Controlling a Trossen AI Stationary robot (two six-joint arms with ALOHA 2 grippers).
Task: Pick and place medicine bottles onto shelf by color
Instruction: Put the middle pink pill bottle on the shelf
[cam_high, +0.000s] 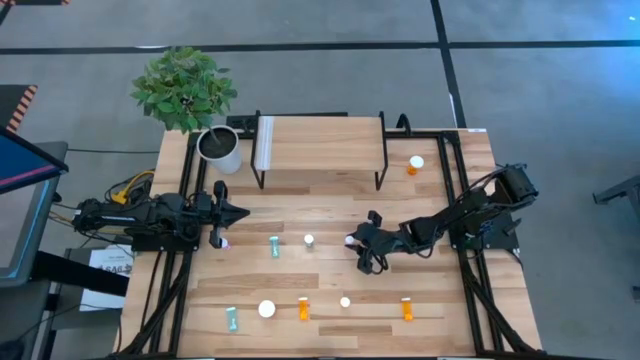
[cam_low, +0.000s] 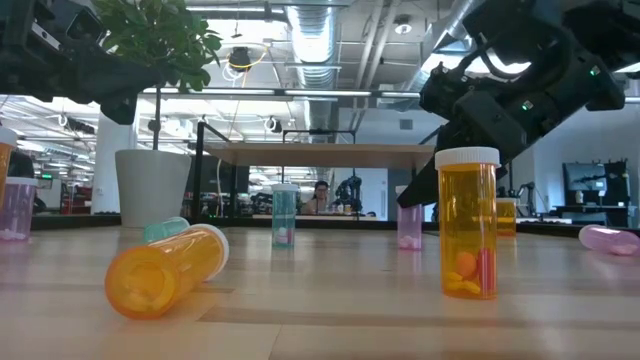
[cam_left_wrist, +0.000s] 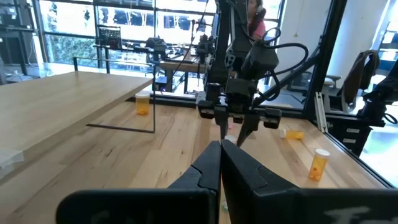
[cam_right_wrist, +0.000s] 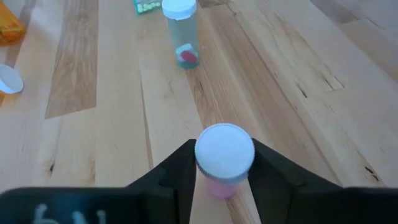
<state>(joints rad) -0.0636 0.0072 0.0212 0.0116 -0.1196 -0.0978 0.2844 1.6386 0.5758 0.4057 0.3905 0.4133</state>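
A pink medicine bottle (cam_right_wrist: 219, 185) with a white cap stands upright on the table right of centre, also seen in the high view (cam_high: 350, 240). My right gripper (cam_right_wrist: 224, 167) has closed around it. My left gripper (cam_high: 243, 212) hovers shut at the table's left, pointing right and holding nothing. The shelf (cam_high: 320, 140) stands at the far middle, with no bottles on top. Other medicine bottles are scattered over the table: an upright teal one (cam_right_wrist: 181, 34), a lying teal one (cam_high: 274, 246), and orange ones near the front (cam_high: 304, 308) (cam_high: 407, 308). My right gripper pinches the pink bottle between its two fingers, at the sides of its white cap (cam_right_wrist: 203, 155). The fingers (cam_right_wrist: 180, 171) come slanting down from the table's right side. The bottle stands upright with its base on the table.
A white plant pot (cam_high: 222, 150) stands at the shelf's left end. An orange bottle (cam_high: 415, 163) stands right of the shelf. A pink bottle (cam_high: 222, 240) stands by my left arm. An orange bottle with a white cap (cam_high: 266, 309) stands and a teal bottle (cam_high: 231, 318) lies near the front edge.
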